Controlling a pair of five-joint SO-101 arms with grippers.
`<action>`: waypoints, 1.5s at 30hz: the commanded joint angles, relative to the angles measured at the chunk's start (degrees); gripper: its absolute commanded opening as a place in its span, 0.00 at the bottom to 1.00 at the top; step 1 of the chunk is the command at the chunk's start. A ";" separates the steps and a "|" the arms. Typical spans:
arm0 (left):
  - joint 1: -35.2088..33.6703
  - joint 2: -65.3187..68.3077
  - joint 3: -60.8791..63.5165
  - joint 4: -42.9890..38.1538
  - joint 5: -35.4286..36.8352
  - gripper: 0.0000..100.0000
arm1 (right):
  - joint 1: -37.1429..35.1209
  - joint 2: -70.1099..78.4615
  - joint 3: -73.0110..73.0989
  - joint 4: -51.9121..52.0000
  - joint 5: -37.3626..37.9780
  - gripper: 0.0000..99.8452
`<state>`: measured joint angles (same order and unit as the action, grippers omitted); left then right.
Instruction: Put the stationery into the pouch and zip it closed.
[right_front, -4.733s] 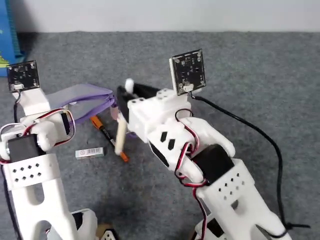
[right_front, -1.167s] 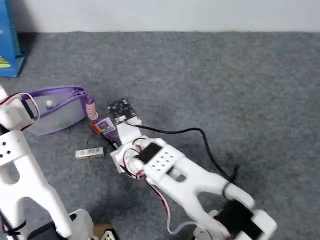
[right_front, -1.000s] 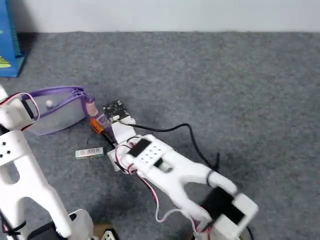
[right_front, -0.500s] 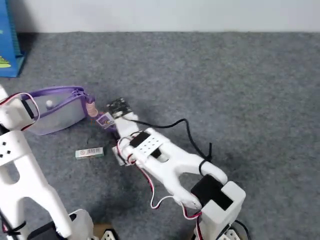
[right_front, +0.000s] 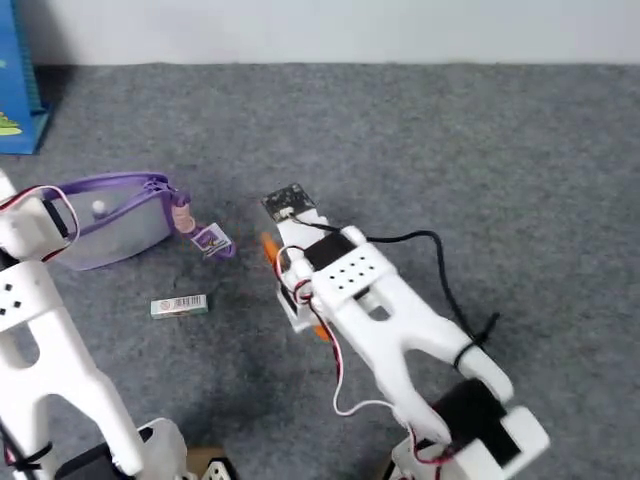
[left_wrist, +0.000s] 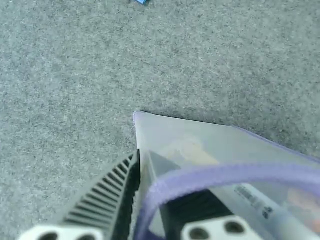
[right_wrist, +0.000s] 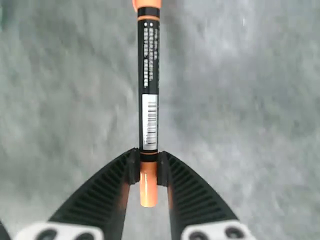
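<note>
Right gripper (right_wrist: 148, 164) is clamped on the marker (right_wrist: 149, 95): we see its two black ribbed fingers (right_wrist: 112, 192) pinch the orange end, and the slim round black barrel with its white barcode label runs straight out from them over the grey, nubbly carpet (right_front: 480, 150). From the high view the white plastic arm covers most of that marker; we make out just orange bits at either side of the wrist.

Left gripper (left_wrist: 145, 172) grips the pouch (left_wrist: 210, 145) at its open mouth, one ribbed finger outside the wall and the other seen through it. The pouch is soft, translucent plastic with a purple rim, and we see a pen (left_wrist: 260, 205) lying inside. In the high view it sits at the left of the carpet, a purple tag (right_front: 212, 242) at its zip end, and a small labelled block (right_front: 179, 305) lies apart nearer the arms.
</note>
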<state>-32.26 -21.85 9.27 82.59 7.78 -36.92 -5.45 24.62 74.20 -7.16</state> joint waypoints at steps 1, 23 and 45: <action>0.35 1.76 1.01 -0.09 -0.62 0.01 | 0.75 -6.02 -1.23 5.32 2.64 0.03; 0.35 1.76 1.98 -0.44 -0.62 0.01 | 0.57 12.26 -8.44 -15.08 3.96 0.21; 1.32 1.76 1.98 -0.44 -0.62 0.01 | 1.36 28.97 -24.88 -10.42 4.31 0.01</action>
<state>-32.26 -21.85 9.89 82.59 7.78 -34.99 26.64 2.02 61.10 -3.47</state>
